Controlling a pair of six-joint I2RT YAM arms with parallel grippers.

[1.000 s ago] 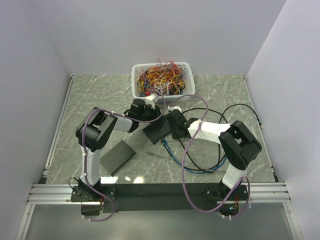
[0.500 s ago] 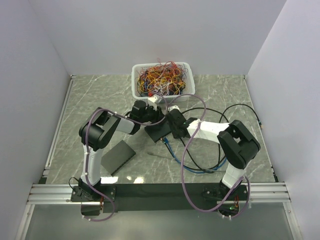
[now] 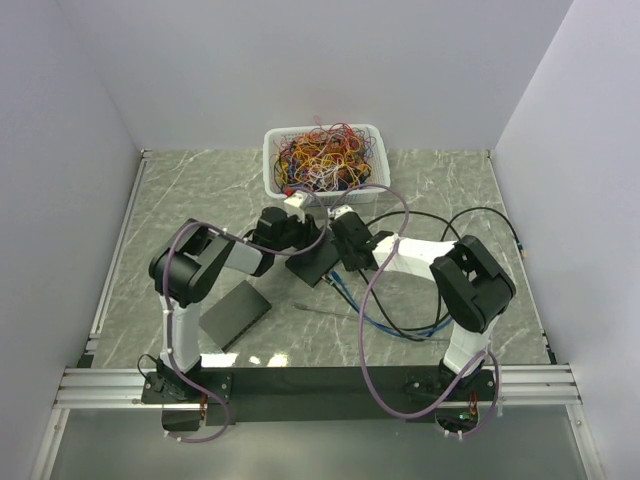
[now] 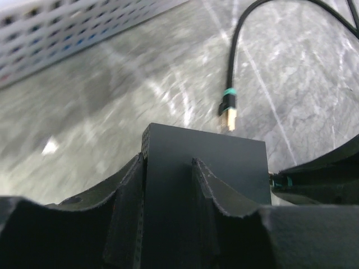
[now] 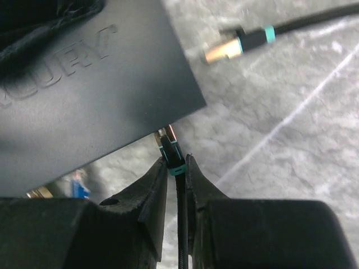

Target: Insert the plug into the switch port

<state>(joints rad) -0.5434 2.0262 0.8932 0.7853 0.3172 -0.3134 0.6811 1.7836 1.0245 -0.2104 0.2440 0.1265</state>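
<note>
The plug (image 5: 170, 147) is being pinched at its teal band between the right gripper (image 5: 175, 163) fingers, its tip meeting the switch (image 5: 84, 95) edge; I cannot tell how deep it is sitting. The left gripper (image 4: 167, 162) is clamping the switch mid-table. At 12 o'clock, the white basket (image 3: 268, 165) is holding tangled wires (image 3: 325, 155). A spare gold-tipped plug (image 5: 223, 50) is lying apart at 1 o'clock on the marble table (image 3: 450, 185).

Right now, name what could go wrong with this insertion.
1. The plug, pinched by the right end effector, meets the switch at its edge, and the alignment cannot be seen; pushing may jam or bend it.
2. The left end effector grips the switch at one end, so it could twist under the push.
</note>
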